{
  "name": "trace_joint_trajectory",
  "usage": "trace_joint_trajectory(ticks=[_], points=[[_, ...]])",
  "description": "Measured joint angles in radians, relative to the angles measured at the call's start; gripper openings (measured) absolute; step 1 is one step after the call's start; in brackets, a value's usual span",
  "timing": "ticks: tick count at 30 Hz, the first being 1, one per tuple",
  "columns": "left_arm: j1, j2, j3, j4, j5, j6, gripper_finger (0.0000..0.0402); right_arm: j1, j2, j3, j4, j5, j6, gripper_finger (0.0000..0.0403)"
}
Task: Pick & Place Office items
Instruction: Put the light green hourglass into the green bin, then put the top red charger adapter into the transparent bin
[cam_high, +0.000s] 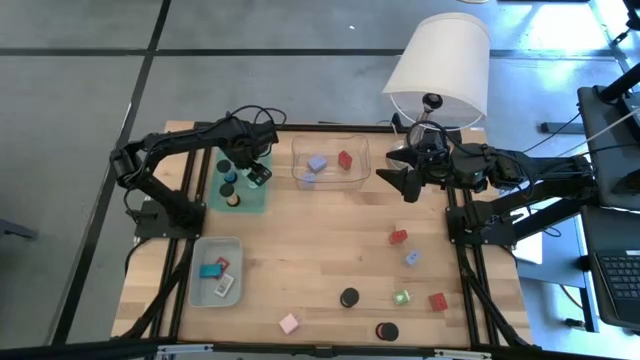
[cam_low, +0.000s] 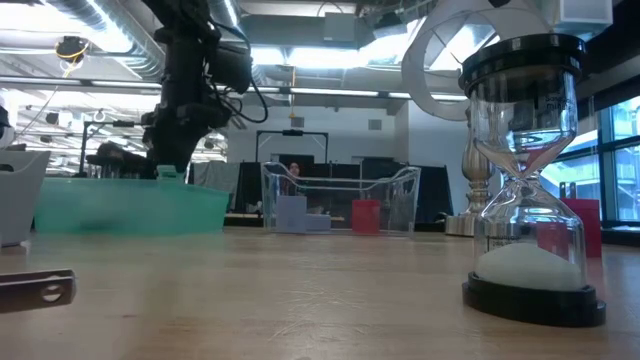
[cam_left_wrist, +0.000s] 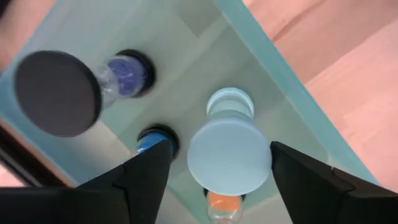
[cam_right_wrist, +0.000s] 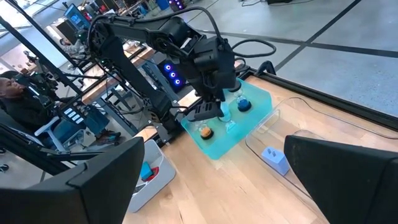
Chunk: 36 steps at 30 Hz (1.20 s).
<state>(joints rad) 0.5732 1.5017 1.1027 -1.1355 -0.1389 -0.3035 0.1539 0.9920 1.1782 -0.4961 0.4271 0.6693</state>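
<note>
A teal tray (cam_high: 262, 202) at the far left holds several small hourglasses. My left gripper (cam_high: 258, 177) hangs over it, pointing down and open. Its fingers (cam_left_wrist: 149, 180) stand on either side of an upright hourglass with a pale blue cap (cam_left_wrist: 230, 152). Two black-capped hourglasses with blue sand (cam_left_wrist: 124, 74) stand beside it. My right gripper (cam_high: 405, 183) is open above the table's far right. Loose pieces lie on the near right: red blocks (cam_high: 398, 237), a lilac block (cam_high: 411, 258), a green one (cam_high: 402, 298), a pink one (cam_high: 290, 322) and black-capped hourglasses (cam_high: 349, 297).
A clear tray (cam_high: 352, 178) at the far middle holds a lilac block (cam_high: 317, 162) and a red block (cam_high: 345, 159). A grey tray (cam_high: 200, 290) at the near left holds small pieces. A white-shaded lamp (cam_high: 440, 65) stands at the far right. A white-sand hourglass (cam_low: 535, 200) stands close to the low camera.
</note>
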Motion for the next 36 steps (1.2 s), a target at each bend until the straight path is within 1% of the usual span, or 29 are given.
trace_joint_trajectory(ticks=[3, 7, 10, 12, 15, 18, 21, 24, 27, 30, 33, 36], points=[[0.001, 0.000, 0.009, -0.016, -0.023, 0.001, 0.0282, 0.000, 0.000, 0.000, 0.000, 0.000, 0.000, 0.0388], [0.006, 0.000, 0.089, -0.092, -0.007, 0.026, 0.0285, 0.000, -0.001, 0.000, 0.001, -0.003, 0.004, 0.0388], [0.003, 0.000, 0.166, -0.135, 0.033, 0.016, 0.0283, 0.000, -0.003, 0.000, 0.002, -0.059, 0.005, 0.0388], [-0.007, 0.000, 0.214, -0.149, 0.066, -0.005, 0.0281, 0.003, -0.003, 0.000, -0.003, -0.140, 0.019, 0.0388], [-0.045, 0.000, 0.276, -0.133, 0.108, -0.034, 0.0279, 0.023, -0.003, 0.000, -0.061, -0.313, 0.062, 0.0388], [-0.110, -0.001, 0.314, -0.075, 0.113, -0.045, 0.0276, 0.054, -0.003, 0.000, -0.207, -0.440, 0.105, 0.0388], [-0.181, -0.001, 0.341, 0.001, 0.111, -0.050, 0.0276, 0.086, -0.003, 0.000, -0.398, -0.499, 0.085, 0.0388], [-0.250, -0.001, 0.349, 0.104, 0.109, -0.053, 0.0276, 0.113, 0.000, 0.000, -0.585, -0.495, -0.007, 0.0388], [-0.307, -0.001, 0.350, 0.205, 0.108, -0.091, 0.0276, 0.134, 0.008, -0.006, -0.678, -0.420, -0.139, 0.0388], [-0.352, -0.001, 0.350, 0.298, 0.107, -0.103, 0.0276, 0.152, 0.011, -0.039, -0.662, -0.368, -0.283, 0.0388], [-0.394, -0.001, 0.350, 0.365, 0.107, -0.144, 0.0275, 0.166, 0.022, -0.085, -0.611, -0.367, -0.373, 0.0388], [-0.430, -0.001, 0.350, 0.415, 0.107, -0.220, 0.0274, 0.174, 0.036, -0.146, -0.591, -0.373, -0.445, 0.0388]])
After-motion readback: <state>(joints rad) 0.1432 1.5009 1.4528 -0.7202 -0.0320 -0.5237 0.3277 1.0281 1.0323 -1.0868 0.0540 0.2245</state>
